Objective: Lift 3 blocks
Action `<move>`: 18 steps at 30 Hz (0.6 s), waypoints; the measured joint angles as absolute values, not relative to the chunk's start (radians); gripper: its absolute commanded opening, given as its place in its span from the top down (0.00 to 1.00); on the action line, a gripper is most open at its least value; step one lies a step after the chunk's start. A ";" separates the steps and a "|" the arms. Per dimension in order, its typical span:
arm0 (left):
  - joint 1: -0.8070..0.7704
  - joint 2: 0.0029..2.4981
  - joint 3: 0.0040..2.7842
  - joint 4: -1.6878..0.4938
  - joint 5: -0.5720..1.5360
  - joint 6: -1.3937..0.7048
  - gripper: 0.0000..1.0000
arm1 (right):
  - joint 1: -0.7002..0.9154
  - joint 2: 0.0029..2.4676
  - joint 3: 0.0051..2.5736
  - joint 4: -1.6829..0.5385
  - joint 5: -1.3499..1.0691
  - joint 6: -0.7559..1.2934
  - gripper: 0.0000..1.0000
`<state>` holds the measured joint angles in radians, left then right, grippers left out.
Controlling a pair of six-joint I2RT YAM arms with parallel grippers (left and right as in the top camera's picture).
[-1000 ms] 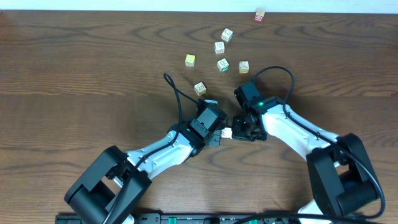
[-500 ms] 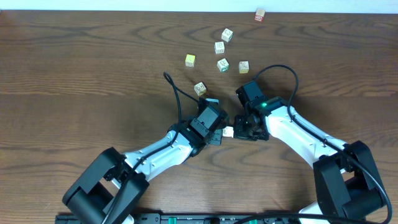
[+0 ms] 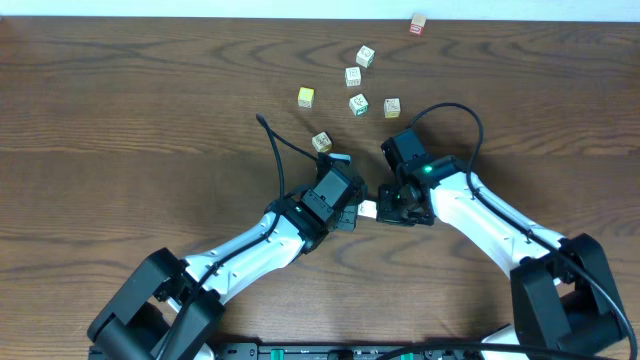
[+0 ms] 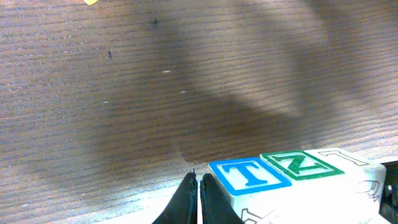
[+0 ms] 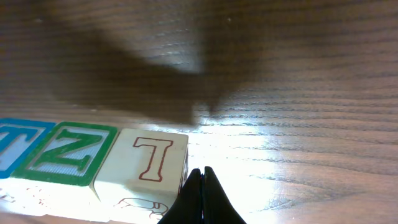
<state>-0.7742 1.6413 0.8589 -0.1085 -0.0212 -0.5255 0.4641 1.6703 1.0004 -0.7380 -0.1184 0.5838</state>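
Observation:
Three whitish blocks form one tight row (image 3: 367, 210) squeezed end to end between my two grippers. In the left wrist view the blue-T block (image 4: 249, 175) lies against my shut left gripper (image 4: 198, 180), then the green-Z block (image 4: 300, 165) and the third block (image 4: 348, 163). The right wrist view shows the red-lettered block (image 5: 149, 162) against my shut right gripper (image 5: 200, 171), with the Z block (image 5: 68, 155) and T block (image 5: 12, 146) beyond. Overhead, the left gripper (image 3: 355, 212) and right gripper (image 3: 380, 208) face each other. The shadow of my arms and grippers lies apart from the row on the wood.
Several loose small cubes lie beyond the grippers, among them a yellow cube (image 3: 305, 96), a tan one (image 3: 321, 142) close to the left arm, and a reddish cube (image 3: 418, 23) at the far table edge. Both arms' cables loop above the wrists.
The left gripper, still pressing the row against the right one, has shifted slightly toward the far side of the table. The left arm's elbow has moved back and left and its cable has swung left.

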 measured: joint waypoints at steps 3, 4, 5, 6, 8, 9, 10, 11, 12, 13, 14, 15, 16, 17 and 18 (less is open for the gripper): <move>-0.774 1.641 0.859 -0.109 -0.022 -0.524 0.93 | 0.464 1.649 1.001 -0.737 -0.119 0.580 0.99; -0.774 1.641 0.859 -0.109 -0.021 -0.524 0.93 | 0.464 1.643 1.001 -0.737 -0.117 0.580 0.99; -0.774 1.641 0.859 -0.109 -0.020 -0.524 0.93 | 0.464 1.640 1.001 -0.737 -0.115 0.577 0.99; -0.774 1.640 0.859 -0.109 -0.019 -0.524 0.93 | 0.464 1.639 1.001 -0.737 -0.115 0.576 0.99; -0.774 1.640 0.859 -0.109 -0.019 -0.524 0.93 | 0.464 1.640 1.001 -0.737 -0.116 0.573 0.99; -0.774 1.640 0.859 -0.109 -0.019 -0.524 0.93 | 0.464 1.640 1.001 -0.737 -0.116 0.573 0.99; -0.774 1.640 0.859 -0.109 -0.019 -0.524 0.93 | 0.464 1.640 1.001 -0.737 -0.116 0.573 0.99; -0.774 1.640 0.859 -0.109 -0.019 -0.524 0.93 | 0.464 1.639 1.001 -0.737 -0.117 0.573 0.99; -0.774 1.640 0.859 -0.109 -0.019 -0.524 0.93 | 0.464 1.639 1.001 -0.737 -0.117 0.573 0.99; -0.774 1.640 0.859 -0.109 -0.019 -0.524 0.93 | 0.464 1.640 1.001 -0.737 -0.117 0.573 0.99; -0.774 1.640 0.859 -0.109 -0.019 -0.524 0.93 | 0.464 1.639 1.001 -0.736 -0.117 0.573 0.99; -0.774 1.640 0.859 -0.109 -0.019 -0.524 0.93 | 0.464 1.639 1.001 -0.736 -0.118 0.573 0.99; -0.774 1.640 0.859 -0.109 -0.019 -0.524 0.93 | 0.464 1.640 1.001 -0.733 -0.118 0.573 0.99; -0.774 1.640 0.859 -0.109 -0.022 -0.524 0.93 | 0.464 1.639 1.001 -0.728 -0.119 0.573 0.99; -0.774 1.640 0.859 -0.109 -0.027 -0.524 0.93 | 0.464 1.640 1.001 -0.720 -0.119 0.571 0.99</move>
